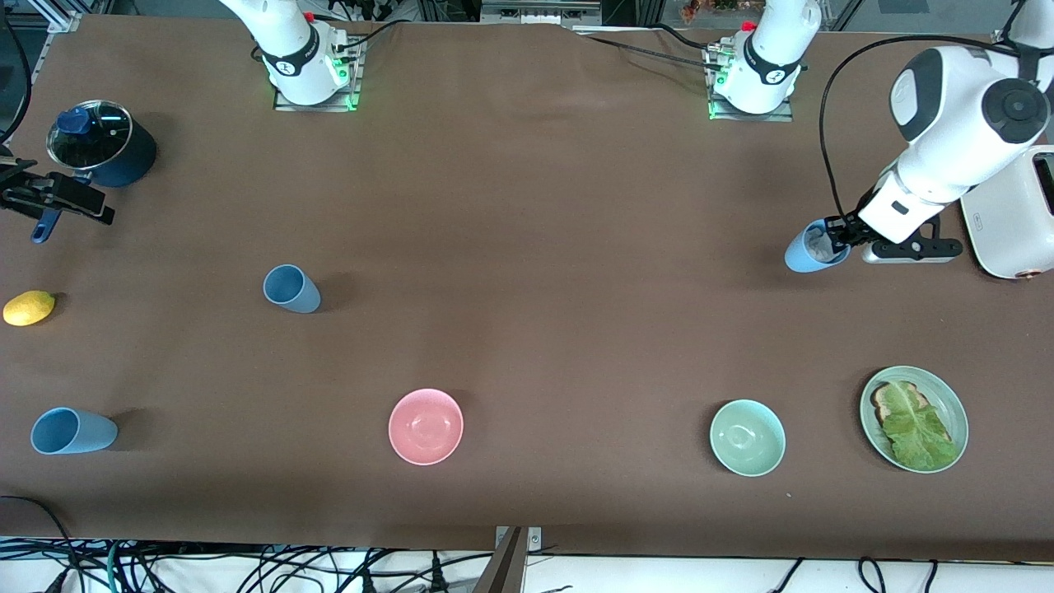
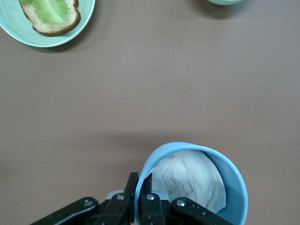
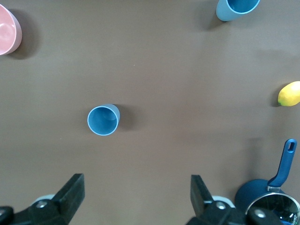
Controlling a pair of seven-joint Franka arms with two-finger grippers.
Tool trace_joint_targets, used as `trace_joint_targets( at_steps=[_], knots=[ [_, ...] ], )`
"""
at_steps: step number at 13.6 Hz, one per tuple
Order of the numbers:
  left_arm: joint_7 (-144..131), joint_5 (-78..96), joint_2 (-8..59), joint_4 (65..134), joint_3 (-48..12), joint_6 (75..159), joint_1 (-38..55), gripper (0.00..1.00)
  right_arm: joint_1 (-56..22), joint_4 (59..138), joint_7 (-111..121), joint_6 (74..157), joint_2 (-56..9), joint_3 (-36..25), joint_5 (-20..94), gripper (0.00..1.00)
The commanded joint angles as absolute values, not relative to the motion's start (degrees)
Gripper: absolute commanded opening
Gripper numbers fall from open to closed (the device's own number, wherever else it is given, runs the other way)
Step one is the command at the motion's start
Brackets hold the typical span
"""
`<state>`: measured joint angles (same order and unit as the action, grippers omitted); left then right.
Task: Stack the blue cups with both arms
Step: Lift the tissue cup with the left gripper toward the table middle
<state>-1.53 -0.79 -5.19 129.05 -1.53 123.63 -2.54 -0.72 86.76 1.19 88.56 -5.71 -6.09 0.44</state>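
Sky-blue tapered cup point(image 1: 811, 249) with whitish inside: we see our left gripper point(image 1: 841, 234) pinching its rim; our right gripper point(image 1: 51, 200) waits, fingers spread, near the navy glass-lidded pot point(image 1: 103, 144).

White jointed arms point(image 1: 955, 132), black bands, cables.

Illumination is even and diffuse from overhead. The matte brown bench point(image 1: 527, 247) shows no glare. Soft short shadows fall beside the slate-blue cup point(image 1: 291, 288) and pink bowl point(image 1: 426, 426). The pot's glass lid point(image 1: 89, 133) reflects light. Wrist views are sharp, with mild darkening at the corners.
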Motion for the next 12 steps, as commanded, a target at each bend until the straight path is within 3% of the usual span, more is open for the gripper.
trace_joint_targets(
  at_steps=[1,6,12],
  knots=[
    [-0.26,0.26,-4.92,124.81,-1.58,119.01,-1.76,0.0,0.09,85.34,2.46,87.63,-6.42,-5.89,1.41,1.0],
    [-0.44,-0.44,-4.48,115.77,-1.84,108.03,-1.06,0.0,0.18,85.34,2.55,87.63,-6.5,-6.33,1.32,1.0],
    [-11.05,-0.09,-3.25,113.12,-1.93,107.75,6.14,0.0,0.17,85.43,2.46,87.63,-6.5,-6.42,1.41,1.0]
  ],
)
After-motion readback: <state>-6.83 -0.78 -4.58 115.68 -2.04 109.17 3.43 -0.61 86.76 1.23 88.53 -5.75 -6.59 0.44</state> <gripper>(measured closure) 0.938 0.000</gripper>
